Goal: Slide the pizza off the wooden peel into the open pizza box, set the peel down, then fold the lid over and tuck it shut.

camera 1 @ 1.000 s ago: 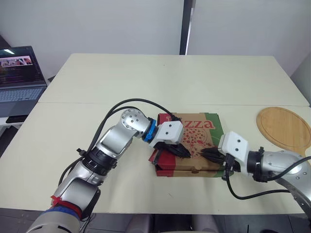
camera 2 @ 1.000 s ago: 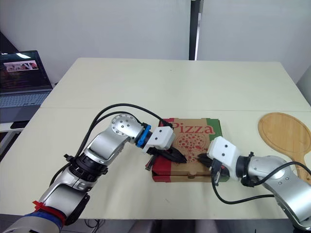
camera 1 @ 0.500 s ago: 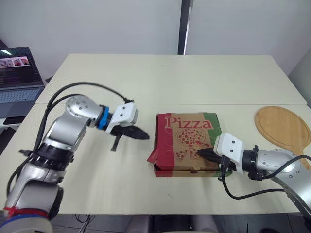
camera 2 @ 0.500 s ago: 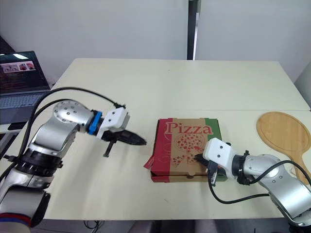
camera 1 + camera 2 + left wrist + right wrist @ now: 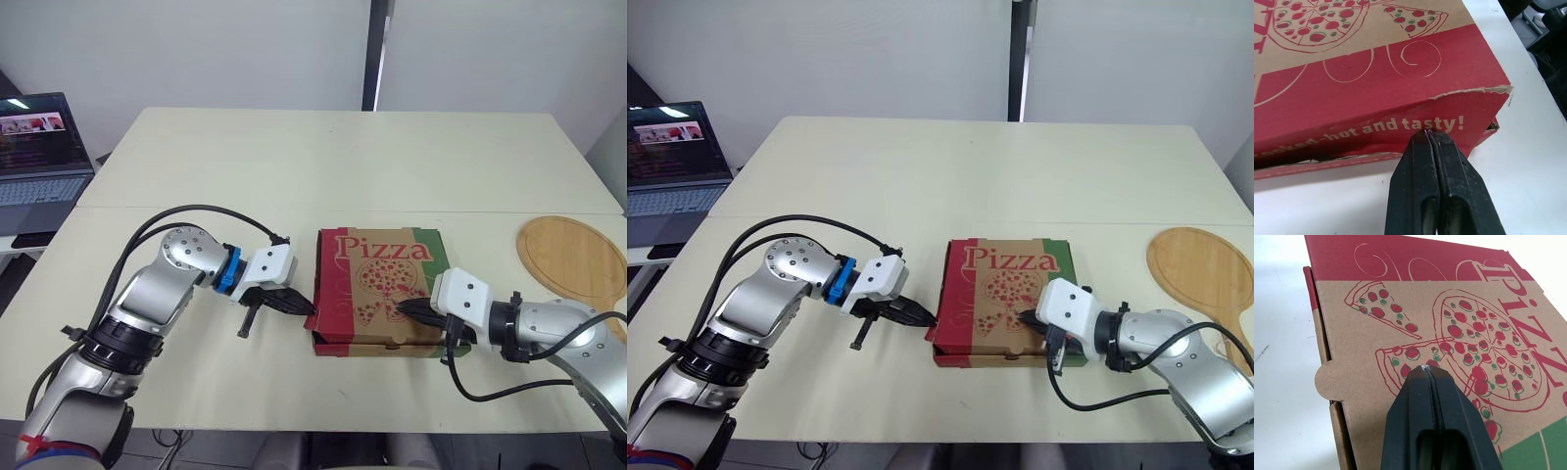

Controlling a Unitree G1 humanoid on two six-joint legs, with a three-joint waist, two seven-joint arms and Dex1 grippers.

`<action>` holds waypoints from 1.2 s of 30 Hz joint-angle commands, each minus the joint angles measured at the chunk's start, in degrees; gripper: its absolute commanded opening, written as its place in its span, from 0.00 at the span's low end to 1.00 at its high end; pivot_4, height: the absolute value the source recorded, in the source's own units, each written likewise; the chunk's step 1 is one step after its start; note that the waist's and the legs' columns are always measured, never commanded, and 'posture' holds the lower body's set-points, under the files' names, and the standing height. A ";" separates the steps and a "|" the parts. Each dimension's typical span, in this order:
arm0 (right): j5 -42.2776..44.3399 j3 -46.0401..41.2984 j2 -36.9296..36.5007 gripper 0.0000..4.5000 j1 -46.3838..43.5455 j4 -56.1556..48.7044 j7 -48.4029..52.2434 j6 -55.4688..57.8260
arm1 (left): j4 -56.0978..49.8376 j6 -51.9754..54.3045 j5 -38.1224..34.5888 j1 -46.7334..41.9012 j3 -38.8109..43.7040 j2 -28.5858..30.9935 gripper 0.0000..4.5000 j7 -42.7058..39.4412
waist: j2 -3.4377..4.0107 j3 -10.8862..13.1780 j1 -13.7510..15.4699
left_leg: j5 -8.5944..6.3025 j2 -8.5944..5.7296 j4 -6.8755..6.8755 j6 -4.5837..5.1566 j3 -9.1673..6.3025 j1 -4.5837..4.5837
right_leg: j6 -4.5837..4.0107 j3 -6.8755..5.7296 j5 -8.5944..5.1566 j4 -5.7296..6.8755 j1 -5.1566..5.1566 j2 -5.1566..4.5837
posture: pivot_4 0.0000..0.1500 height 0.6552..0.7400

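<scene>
Closing stage: the left gripper (image 5: 302,307), fingers pressed together and empty, has returned from the left to the red side flap (image 5: 1376,115) of the lidded pizza box (image 5: 387,257) at desk (image 5: 294,166) centre; the right gripper (image 5: 404,306), likewise closed, pins the lid; the wooden peel (image 5: 573,259) lies far right; tucking likely remains.

Cream table (image 5: 294,166): closed pizza box (image 5: 382,279) near front, wooden peel (image 5: 573,259) at right edge.

The lid (image 5: 1009,284) of the pizza box (image 5: 372,343) bears the word "Pizza" in red lettering above a pizza drawing. Its red side panel (image 5: 1376,117) reads "hot and tasty!" in pale letters. Text on the laptop (image 5: 39,147) screen is illegible.
</scene>
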 commanded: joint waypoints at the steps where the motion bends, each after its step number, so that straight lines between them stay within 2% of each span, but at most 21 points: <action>1: 0.08 0.27 0.25 0.00 -0.80 -0.67 0.58 -0.27 | -1.79 -1.73 0.46 -0.01 -0.08 -2.43 0.00 2.85 | 0.00 0.00 0.09 | 0.00 -0.01 0.00 0.00 0.00 0.00 | 0.00 0.00 0.00 0.00 0.00 -0.01 | 1.00 1.00; 5: 0.13 0.36 0.27 0.00 -0.82 -0.72 0.71 -0.24 | -2.75 0.39 -0.87 -0.38 1.06 -2.86 0.00 3.24 | 0.00 0.00 0.05 | 0.00 0.00 0.01 0.00 0.00 -0.01 | 0.00 0.00 0.00 0.00 -0.01 -0.01 | 1.00 1.00; 13: -0.86 1.17 0.36 0.00 -0.85 -0.14 0.65 -0.92 | -1.96 -0.60 -0.59 1.85 2.16 2.39 0.00 1.29 | -0.01 0.00 0.00 | 0.00 0.01 -0.01 0.00 0.00 0.00 | 0.00 0.00 0.00 0.00 -0.02 0.00 | 1.00 1.00; 20: -5.43 3.74 -0.02 0.00 0.97 1.49 0.50 -3.86 | -4.58 9.11 -7.92 -0.90 6.30 -0.02 0.00 4.87 | 0.00 0.00 0.06 | 0.00 0.00 0.00 0.00 -0.01 -0.01 | 0.00 -0.02 0.00 0.00 -0.01 0.00 | 1.00 1.00; 23: -7.37 4.97 0.06 0.00 1.64 2.59 0.48 -5.24 | -4.84 7.78 -5.03 0.02 3.81 -2.46 0.00 7.89 | 0.00 0.00 0.02 | 0.00 0.00 0.00 0.00 0.02 0.01 | 0.00 0.00 0.00 0.01 0.00 0.00 | 1.00 1.00; 27: -9.69 6.01 -0.02 0.00 2.53 3.98 0.61 -7.60 | -0.12 1.80 2.44 -0.03 -1.23 -5.13 0.00 11.36 | -0.02 -0.01 0.08 | 0.00 0.02 0.00 -0.01 0.01 0.02 | 0.00 0.00 0.00 0.01 0.00 0.00 | 1.00 1.00; 30: -10.72 5.75 -0.06 0.00 3.39 5.11 0.86 -9.18 | 2.52 0.63 5.19 -0.64 -3.66 -6.10 0.00 12.00 | -0.03 -0.02 0.13 | 0.00 0.01 0.00 -0.01 0.01 0.02 | -0.01 0.00 0.00 0.00 0.01 0.00 | 1.00 1.00; 34: -12.00 5.08 0.15 0.00 4.39 6.53 0.95 -12.36 | 4.24 -0.74 6.87 0.31 -5.22 -6.66 0.00 11.95 | -0.02 -0.12 0.16 | 0.00 0.00 0.00 -0.01 0.01 0.11 | 0.00 0.01 0.00 -0.01 0.11 0.00 | 1.00 1.00; 36: -12.06 3.45 1.04 0.00 4.53 6.96 0.16 -15.26 | 3.36 -0.27 5.10 0.52 -3.88 -7.89 0.00 12.72 | -0.03 -0.15 0.25 | 0.00 0.00 0.00 -0.01 0.00 0.13 | 0.00 0.01 0.00 -0.01 0.14 0.00 | 1.00 1.00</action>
